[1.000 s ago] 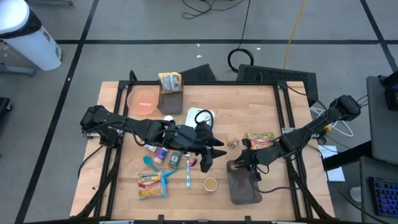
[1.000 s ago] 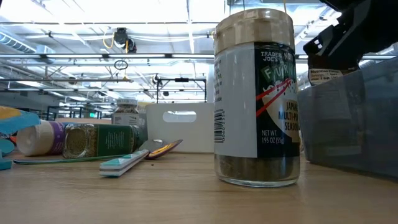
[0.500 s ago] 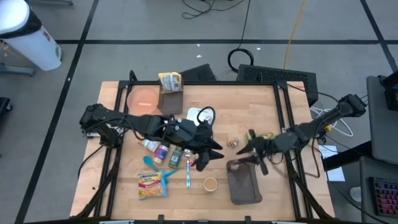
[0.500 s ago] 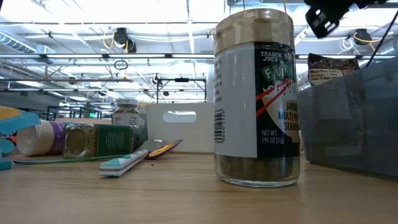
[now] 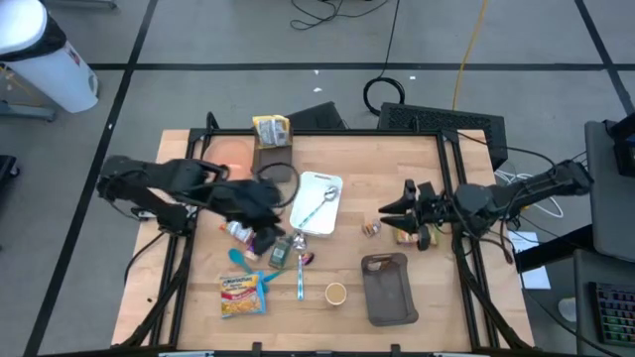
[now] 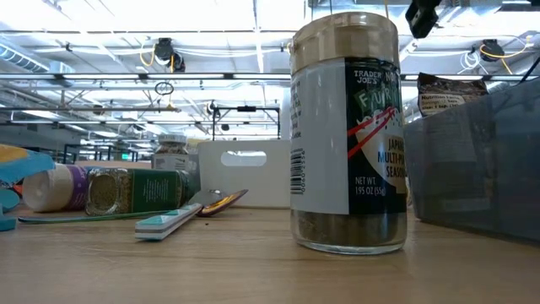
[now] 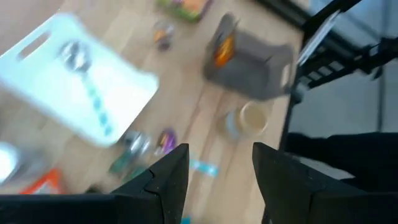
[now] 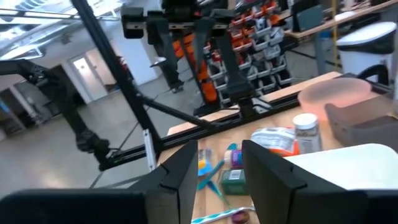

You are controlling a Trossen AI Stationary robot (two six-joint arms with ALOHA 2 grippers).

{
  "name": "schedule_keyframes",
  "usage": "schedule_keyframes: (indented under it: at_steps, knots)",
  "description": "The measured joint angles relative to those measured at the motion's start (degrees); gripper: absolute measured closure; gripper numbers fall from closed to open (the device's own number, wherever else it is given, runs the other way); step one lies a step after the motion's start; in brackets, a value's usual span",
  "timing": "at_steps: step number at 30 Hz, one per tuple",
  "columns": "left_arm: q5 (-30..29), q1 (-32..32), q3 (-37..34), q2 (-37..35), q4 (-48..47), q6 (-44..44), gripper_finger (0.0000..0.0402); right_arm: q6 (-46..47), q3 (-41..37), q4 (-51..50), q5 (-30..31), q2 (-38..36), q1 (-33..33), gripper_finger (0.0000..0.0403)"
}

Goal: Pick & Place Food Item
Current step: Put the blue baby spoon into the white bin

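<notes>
A brown food packet (image 7: 222, 45) stands in the grey tray (image 5: 392, 297) at its far end; the low view shows its top (image 6: 447, 89) above the tray wall. My right gripper (image 5: 389, 212) hovers open and level above the table's right half, beyond the tray, over a green-yellow packet (image 5: 410, 236). Nothing is between its fingers in the right wrist view (image 8: 219, 149). My left gripper (image 5: 270, 238) hangs open above the jars at left of centre, slanting down, with nothing between its fingers (image 7: 219, 155).
A white cutting board (image 5: 316, 203) carries a spoon (image 5: 319, 201). Nearby lie a small candy (image 5: 371, 229), spice jars (image 5: 260, 241), a second spoon, a noodle packet (image 5: 243, 296) and an upright seasoning jar (image 5: 335, 294). A pink plate (image 5: 230, 154) and brown box (image 5: 273, 154) stand at the far left.
My right gripper has risen from the grey tray and drawn back toward the table's right and far side, tipping up to level. My left gripper has pulled back toward the table's left edge and tilted, uncovering the white board. The packet stays in the tray.
</notes>
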Motion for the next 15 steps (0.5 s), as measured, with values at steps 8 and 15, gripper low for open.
schedule_keyframes:
  at_steps: [8, 15]
  knots:
    - [-6.9, -5.9, 0.0, -3.0, -16.6, -12.3, 0.0215, 4.9, 0.0, 0.1, 1.5, 2.5, -3.8, 0.0275]
    - [-14.2, -12.4, 0.0, -2.9, -23.7, -22.9, 0.0215, 9.0, 0.0, 5.6, 1.1, 8.2, -6.7, 0.0241]
